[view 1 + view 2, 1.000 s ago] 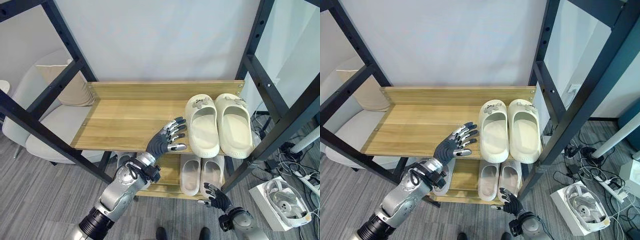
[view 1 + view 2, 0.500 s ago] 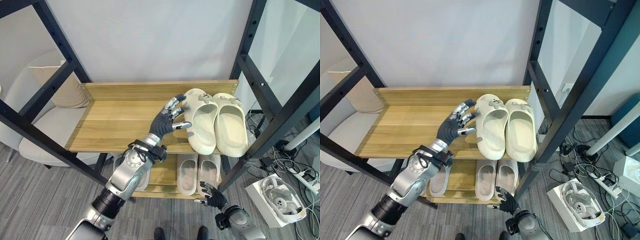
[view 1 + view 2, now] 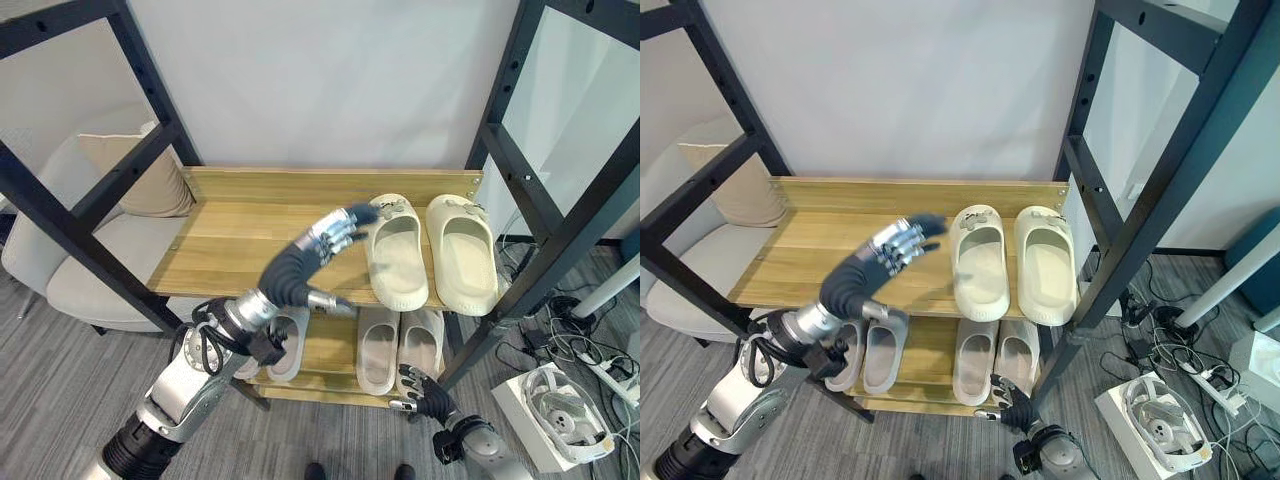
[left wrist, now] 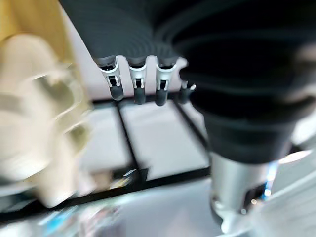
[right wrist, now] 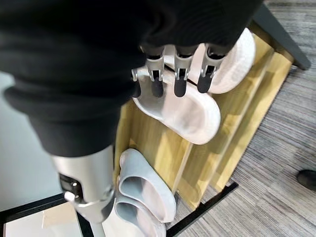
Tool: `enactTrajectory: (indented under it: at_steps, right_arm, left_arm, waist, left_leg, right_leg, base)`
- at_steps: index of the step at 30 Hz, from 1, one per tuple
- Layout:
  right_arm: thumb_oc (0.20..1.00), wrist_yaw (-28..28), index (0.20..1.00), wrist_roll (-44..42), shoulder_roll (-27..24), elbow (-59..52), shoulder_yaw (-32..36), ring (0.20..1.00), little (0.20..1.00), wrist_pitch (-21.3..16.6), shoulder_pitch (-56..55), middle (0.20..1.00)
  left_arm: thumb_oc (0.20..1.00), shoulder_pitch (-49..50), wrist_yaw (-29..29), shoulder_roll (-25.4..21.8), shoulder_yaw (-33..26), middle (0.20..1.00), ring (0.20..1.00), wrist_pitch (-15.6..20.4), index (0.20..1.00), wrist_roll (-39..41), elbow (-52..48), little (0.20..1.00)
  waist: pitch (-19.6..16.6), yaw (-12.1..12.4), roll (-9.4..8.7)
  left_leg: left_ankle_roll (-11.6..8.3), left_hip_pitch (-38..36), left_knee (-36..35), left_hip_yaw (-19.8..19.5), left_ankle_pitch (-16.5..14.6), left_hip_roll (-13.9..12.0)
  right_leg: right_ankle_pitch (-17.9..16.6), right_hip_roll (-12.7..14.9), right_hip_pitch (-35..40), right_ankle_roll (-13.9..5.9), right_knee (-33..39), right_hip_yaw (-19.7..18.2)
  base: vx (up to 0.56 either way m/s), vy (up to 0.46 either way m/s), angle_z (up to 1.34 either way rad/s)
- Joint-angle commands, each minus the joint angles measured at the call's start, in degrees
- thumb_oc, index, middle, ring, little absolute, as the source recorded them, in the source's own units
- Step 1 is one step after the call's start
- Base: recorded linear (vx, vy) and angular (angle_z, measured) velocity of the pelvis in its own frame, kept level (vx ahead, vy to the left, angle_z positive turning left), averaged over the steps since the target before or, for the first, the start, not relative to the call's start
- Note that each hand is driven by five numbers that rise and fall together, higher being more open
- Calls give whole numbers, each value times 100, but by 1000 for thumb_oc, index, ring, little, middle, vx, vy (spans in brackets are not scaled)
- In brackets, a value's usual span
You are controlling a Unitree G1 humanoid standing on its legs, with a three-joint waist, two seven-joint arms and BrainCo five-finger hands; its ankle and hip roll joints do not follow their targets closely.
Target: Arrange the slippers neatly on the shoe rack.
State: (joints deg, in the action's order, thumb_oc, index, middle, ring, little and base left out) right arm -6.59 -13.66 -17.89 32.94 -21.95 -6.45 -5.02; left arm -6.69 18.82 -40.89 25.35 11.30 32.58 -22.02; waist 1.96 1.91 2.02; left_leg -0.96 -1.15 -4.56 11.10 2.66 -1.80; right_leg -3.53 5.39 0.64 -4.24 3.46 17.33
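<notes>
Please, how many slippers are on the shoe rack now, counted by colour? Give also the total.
Cream slippers on the top shelf: 2
Off-white slippers on the lower shelf: 2
Grey slippers on the lower shelf: 2
Total: 6

A plain white wall (image 3: 320, 80) stands behind black frame posts (image 3: 150, 90). Grey wood-grain floor (image 3: 60, 400) carries a pale armchair (image 3: 80, 270) with a beige cushion (image 3: 135, 175), and tangled cables (image 3: 590, 340).
</notes>
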Motion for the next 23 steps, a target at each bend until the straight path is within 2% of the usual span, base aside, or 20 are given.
enactTrajectory:
  at_steps: [1,4,5,6,12,13,14,15,16,17,19,23]
  right_arm:
    - [1000,-87,1000,-198,187,-141,-95,1000,1000,-364,216,1000]
    - [1000,-109,1000,-251,151,-129,-101,1000,1000,-366,221,1000]
    - [1000,-142,1000,-344,71,-163,-95,1000,1000,-386,180,1000]
    - [1000,-151,1000,-353,46,-168,-95,1000,1000,-390,161,1000]
    - [1000,-172,1000,-428,-68,-248,-6,1000,1000,-376,51,1000]
    - [1000,-168,1000,-423,-79,-254,18,1000,1000,-364,26,1000]
    - [1000,-113,1000,-418,-37,-241,118,1000,1000,-321,10,1000]
    - [1000,-46,1000,-382,-8,-222,190,1000,1000,-283,11,1000]
    - [1000,36,1000,-330,31,-191,273,1000,1000,-230,13,1000]
    - [1000,36,1000,-331,28,-192,275,1000,1000,-229,19,1000]
    - [1000,122,1000,-269,70,-149,331,1000,1000,-201,31,1000]
    - [1000,244,1000,-183,108,-71,436,1000,1000,-147,43,1000]
  left_arm:
    - [1000,-35,446,-198,74,1000,1000,83,1000,-187,235,1000]
    - [1000,129,610,-427,303,1000,1000,27,1000,-288,517,1000]
    - [1000,336,757,-821,488,1000,1000,45,1000,-575,949,1000]
    - [1000,419,764,-893,515,1000,1000,44,1000,-661,1079,1000]
    - [1000,977,541,-679,324,1000,1000,143,1000,-1240,2142,1000]
    - [1000,1101,435,-571,235,1000,1000,171,1000,-1445,2368,1000]
    - [1000,1458,-276,166,-288,1000,1000,114,1000,-2253,3452,1000]
    - [1000,1524,-641,730,-623,1000,1000,-22,1000,-2478,4141,1000]
    - [1000,1512,-917,1418,-986,1000,1000,-206,1000,-2244,5054,1000]
    - [1000,1502,-918,1424,-986,1000,1000,-201,1000,-2245,5063,1000]
    - [1000,1369,-1194,1791,-1236,1000,1000,-255,1000,-2207,5661,1000]
    - [1000,1202,-1457,2137,-1524,1000,1000,-254,1000,-1972,6102,1000]
  waist:
    - [-99,29,-380]
    - [-103,30,-369]
    - [-115,21,-347]
    - [-119,19,-342]
    - [-143,8,-327]
    - [-142,12,-327]
    - [-132,59,-333]
    - [-124,66,-343]
    - [-110,63,-352]
    - [-115,56,-356]
    - [-116,49,-362]
    - [-107,26,-386]
  left_leg:
    - [-269,-88,-44,-158,-225,-195]
    - [-271,-95,-44,-151,-222,-200]
    - [-278,-103,-44,-153,-220,-207]
    - [-280,-101,-44,-154,-213,-205]
    - [-281,-91,-44,-162,-202,-201]
    - [-281,-92,-44,-163,-200,-199]
    - [-274,-115,-44,-183,-213,-212]
    - [-266,-96,-44,-189,-202,-208]
    - [-254,-82,-44,-186,-181,-204]
    - [-250,-59,-44,-191,-162,-195]
    - [-241,-40,-44,-200,-152,-192]
    - [-234,-39,-44,-193,-152,-187]
  right_leg:
    - [-511,553,-43,-592,154,137]
    - [-513,546,-42,-591,154,127]
    - [-520,538,-44,-602,154,102]
    - [-524,537,-48,-605,154,92]
    - [-529,543,-64,-605,154,88]
    - [-530,545,-63,-605,154,89]
    - [-502,538,-32,-591,154,100]
    - [-503,547,-35,-580,154,113]
    - [-508,551,-38,-562,154,123]
    - [-520,560,-57,-560,154,127]
    - [-520,562,-75,-544,154,134]
    - [-512,559,-74,-525,154,139]
  base:
    - [0,0,0]
    - [0,0,0]
    - [0,0,0]
    - [0,0,0]
    - [0,0,0]
    - [0,0,0]
    - [0,0,0]
    - [-23,8,8]
    - [-33,2,10]
    - [-29,5,16]
    - [-17,5,5]
    - [0,0,0]
